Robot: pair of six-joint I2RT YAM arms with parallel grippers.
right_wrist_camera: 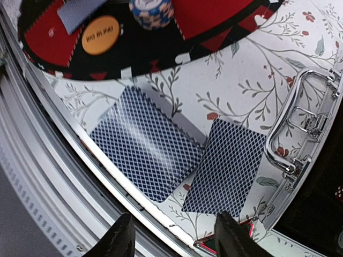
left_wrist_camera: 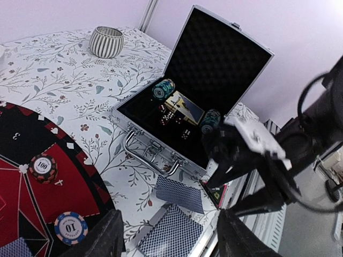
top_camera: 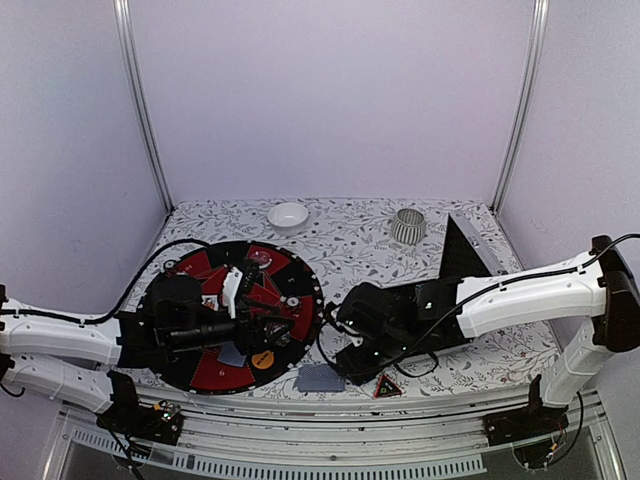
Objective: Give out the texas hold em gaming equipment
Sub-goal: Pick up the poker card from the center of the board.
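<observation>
I read left gripper (left_wrist_camera: pixel 170 233) spread, empty, above round mat (top_camera: pixel 205 372) | two patterned-back cards (right_wrist_camera: pixel 142 142) side by side on table just off mat | right gripper (right_wrist_camera: pixel 174 225) spread above them, pinching nothing | red triangular marker (top_camera: pixel 388 387) near open case (left_wrist_camera: pixel 214 59)

L arm (top_camera: pixel 60 340) reached in from the left, forearm low. The left gripper (left_wrist_camera: pixel 171 238) was angled down toward the right w/ jaws apart. R arm (top_camera: pixel 520 295) stretched across from the right. The right gripper (right_wrist_camera: pixel 174 238) was tilted down, jaws apart too. Claws were near each other, not touching.
</observation>
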